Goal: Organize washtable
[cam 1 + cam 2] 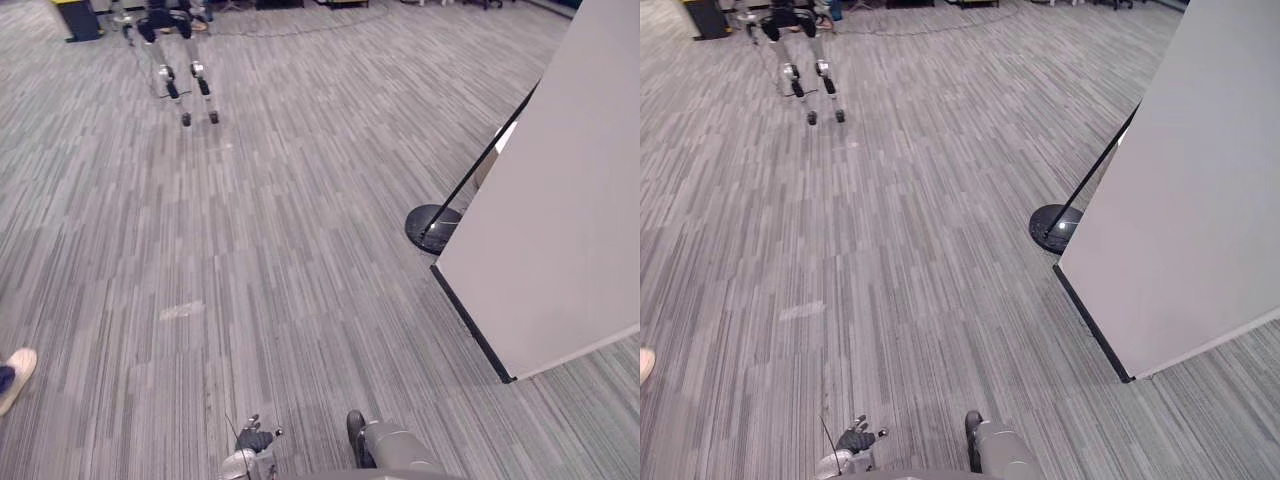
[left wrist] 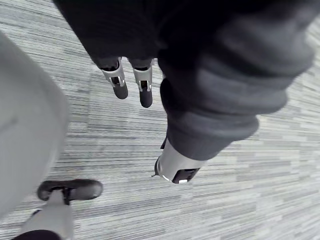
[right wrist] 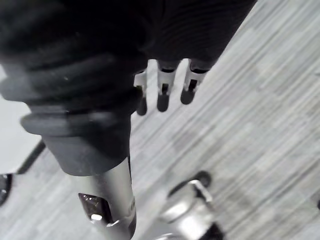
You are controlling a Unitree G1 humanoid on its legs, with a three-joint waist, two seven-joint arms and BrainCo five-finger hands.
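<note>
Where the worktop to be organized stands cannot be told from these views. The left hand hangs over the floor with its fingers straight and loosely apart, dark tips pointing forward, the thumb set off from them. It holds nothing and touches nothing. The right hand hangs the same way: fingers straight in a row, slightly spread, the thumb apart, nothing in its grasp.

The floor is grey carpet with fine lengthwise stripes, and a small pale patch lies on it well to the left of the white panel. That panel stands upright on the floor at the robot's right, and a dark strip runs along its lower edge.

Just beside the panel's far corner, on its left, a black round base rests on the carpet. A thin black rod slants up from it towards the panel's edge.

Far from the panel, across the floor to the upper left, the legs of another robot stand on the carpet, silver shins with dark feet. Beyond them, further from the panel, is a dark bin with a yellow top.

At the opposite side from the panel, a person's light shoe shows on the carpet.
</note>
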